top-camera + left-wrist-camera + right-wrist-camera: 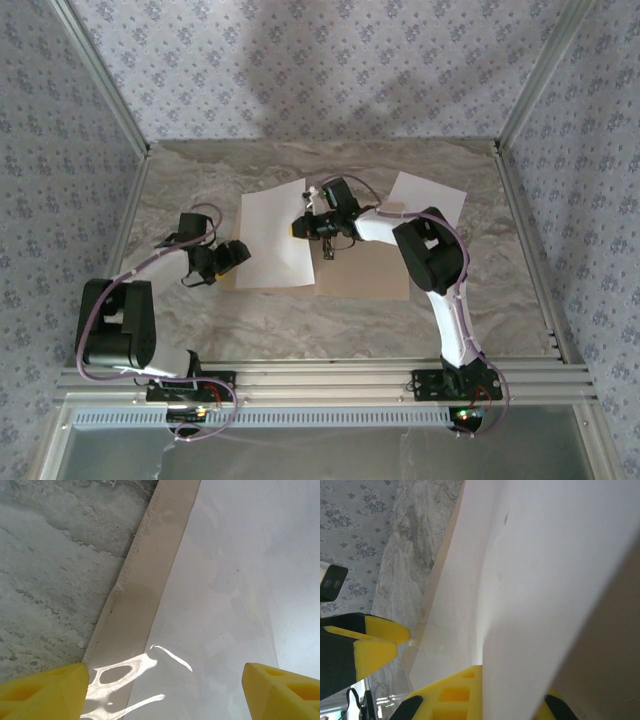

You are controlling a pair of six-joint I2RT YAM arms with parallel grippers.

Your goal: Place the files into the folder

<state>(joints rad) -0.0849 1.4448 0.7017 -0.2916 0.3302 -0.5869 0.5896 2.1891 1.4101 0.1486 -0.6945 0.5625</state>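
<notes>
Right fingers, nearly shut, reach across the folder.

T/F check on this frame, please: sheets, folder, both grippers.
1. A white sheet lies over the left part of the folder. True.
2. Both sheets are stacked together. False: the second sheet lies apart, at the far right by the right arm.
3. The left gripper is open over the folder's edge. True.
4. The right gripper hangs at the near edge of the table. False: it is mid-table, at the right edge of the sheet on the folder.
</notes>
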